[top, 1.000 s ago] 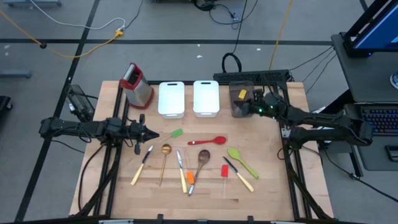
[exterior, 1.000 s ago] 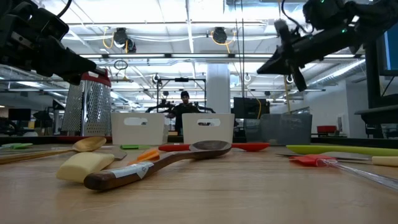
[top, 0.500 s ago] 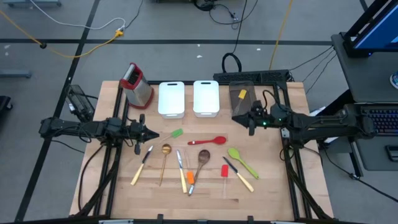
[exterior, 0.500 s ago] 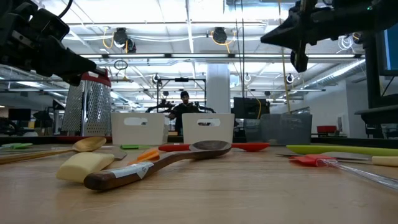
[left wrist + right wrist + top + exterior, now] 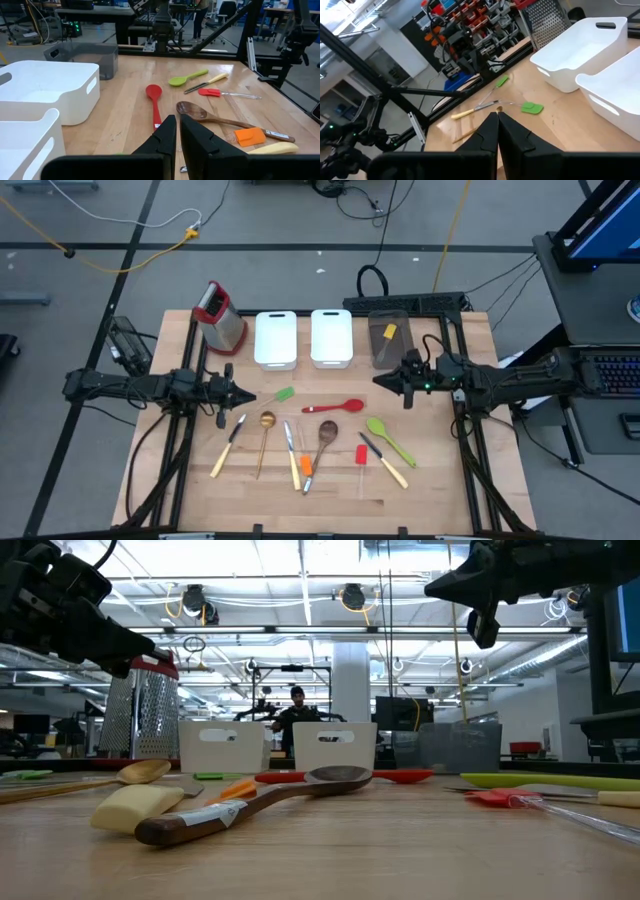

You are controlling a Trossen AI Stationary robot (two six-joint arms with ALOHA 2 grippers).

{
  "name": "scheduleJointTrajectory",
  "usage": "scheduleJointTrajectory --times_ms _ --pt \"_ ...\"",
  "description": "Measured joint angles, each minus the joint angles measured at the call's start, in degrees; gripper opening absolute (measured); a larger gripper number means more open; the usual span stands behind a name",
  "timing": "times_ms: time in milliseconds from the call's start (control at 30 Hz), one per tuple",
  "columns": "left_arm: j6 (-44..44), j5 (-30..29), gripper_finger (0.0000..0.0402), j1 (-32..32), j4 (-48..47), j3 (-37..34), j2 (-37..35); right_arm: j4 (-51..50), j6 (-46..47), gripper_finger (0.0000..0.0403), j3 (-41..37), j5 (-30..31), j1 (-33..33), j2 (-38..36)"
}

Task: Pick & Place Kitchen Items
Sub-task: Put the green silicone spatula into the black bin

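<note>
Kitchen items (image 5: 325,440) lie on table (image 5: 440,480); right end effector (image 5: 381,380) closed, empty.

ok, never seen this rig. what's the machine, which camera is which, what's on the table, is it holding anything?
Two dark robot arms work at a wooden table. One picture looks straight down, one looks level along the tabletop, and two come from cameras on the wrists.

From above, the left gripper hovers by the green spatula; the right gripper hangs over the table near the grey tray. Both are shut and hold nothing.

At the back stand a box grater, two white trays and the grey tray with a yellow utensil in it. In front lie the loose utensils: red spoon, wooden spoon, gold spoon, green spoon, red spatula and cream-handled knives.
</note>
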Motion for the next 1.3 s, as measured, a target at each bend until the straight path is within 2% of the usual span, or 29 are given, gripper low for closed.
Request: scheduleJointTrajectory --times_ms 400,633,933,1167,1300 --pt "0.76 0.00 0.0026 -0.01 0.02 0.02 0.00 -3.04 -3.60 0.0000 0.00 -0.17 -0.02 -1.31" --pt "0.37 0.01 0.0026 0.00 0.02 0.00 0.01 -12.40 -5.67 0.0000 0.00 -0.17 -0.07 -8.36" --pt "0.27 0.02 0.0026 0.00 0.27 0.00 0.02 -18.25 -9.89 0.0000 -0.07 0.01 -0.07 -16.52" --pt "0.21 0.02 0.0026 0.00 2.97 0.02 0.02 -17.00 -8.86 0.0000 -6.00 0.02 -0.07 -22.59" --pt "0.22 0.02 0.0026 0.01 3.54 0.02 0.02 -11.95 -7.49 0.0000 -11.55 0.04 -0.07 -27.40"
